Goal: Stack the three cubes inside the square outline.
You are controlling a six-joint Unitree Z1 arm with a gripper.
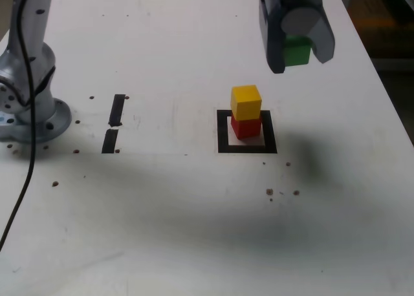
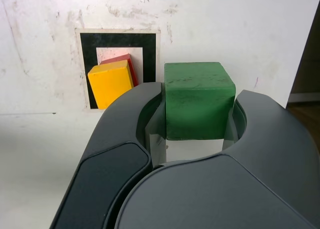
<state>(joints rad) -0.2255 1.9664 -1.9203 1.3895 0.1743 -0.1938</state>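
Observation:
A yellow cube (image 1: 246,101) sits on top of a red cube (image 1: 246,127) inside the square outline (image 1: 225,131) of black tape on the white table. My gripper (image 1: 297,50) hangs in the air above the table, up and to the exterior view's right of that stack, shut on the green cube (image 1: 297,51). In the wrist view the green cube (image 2: 199,100) is clamped between the dark fingers (image 2: 122,134), with the yellow cube (image 2: 110,82), a sliver of the red cube (image 2: 122,59) and the square outline (image 2: 117,39) below, off to one side.
Two short black tape strips (image 1: 117,110) (image 1: 110,141) lie at the exterior view's left, near the arm's grey base (image 1: 29,108) and its black cable (image 1: 26,173). The table's right edge (image 1: 388,95) runs close to the gripper. Small dark specks dot the surface.

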